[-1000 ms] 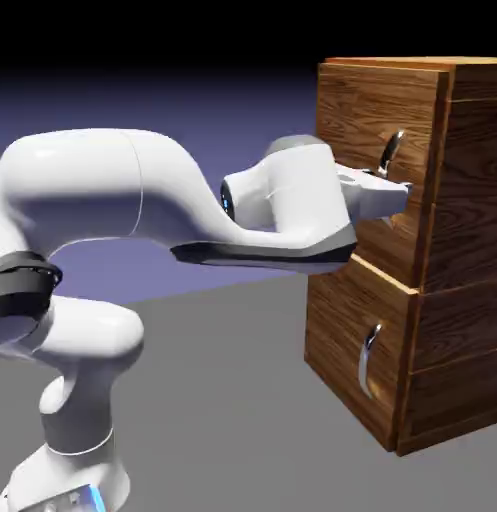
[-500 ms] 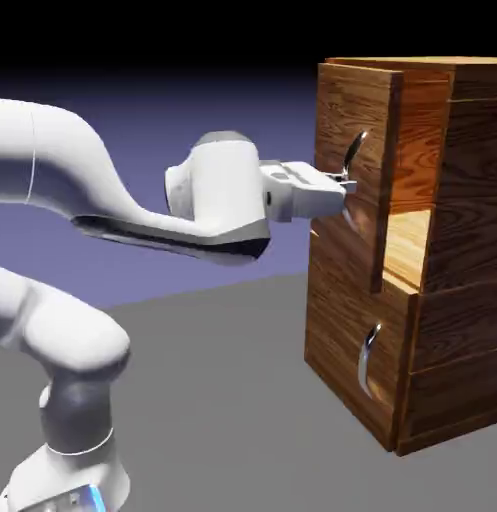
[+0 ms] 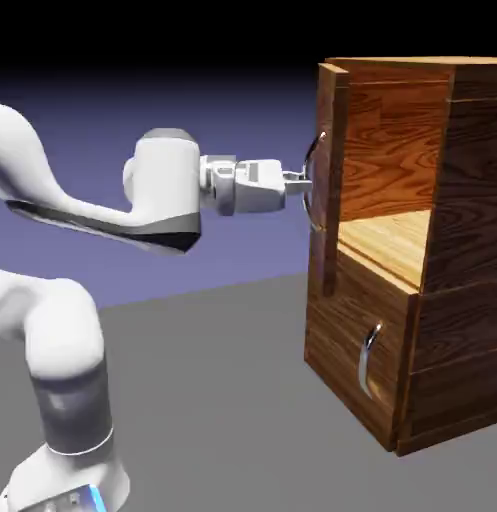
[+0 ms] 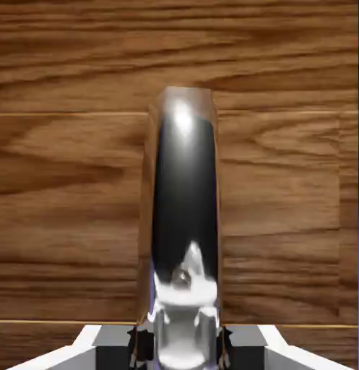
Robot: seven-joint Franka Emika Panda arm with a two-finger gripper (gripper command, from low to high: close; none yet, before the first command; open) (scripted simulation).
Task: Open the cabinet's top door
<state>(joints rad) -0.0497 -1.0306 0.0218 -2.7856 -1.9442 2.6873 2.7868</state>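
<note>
- Exterior view: the door point(image 3: 330, 190) stands wide open at the front of the cabinet point(image 3: 462, 250), above the lower panel point(image 3: 352, 310), baring a pale shelf point(image 3: 387, 240).
- Exterior view: the gripper point(image 3: 305, 184) reaches level to the door's handle point(image 3: 311, 200).
- Hand view: the jaws are clenched on the curved, shiny handle, one fingertip point(image 4: 247, 347) on each side, wood grain behind.

The robot arm point(image 3: 160, 190) is white and smooth, with rounded, thick links. Under the forearm there goes a black strip point(image 3: 82, 231). The base point(image 3: 67, 480) is also white and carries a small light of bright blue colour point(image 3: 97, 497). The finger tips point(image 4: 247, 347) are grey and black, of blocky shape.
</note>
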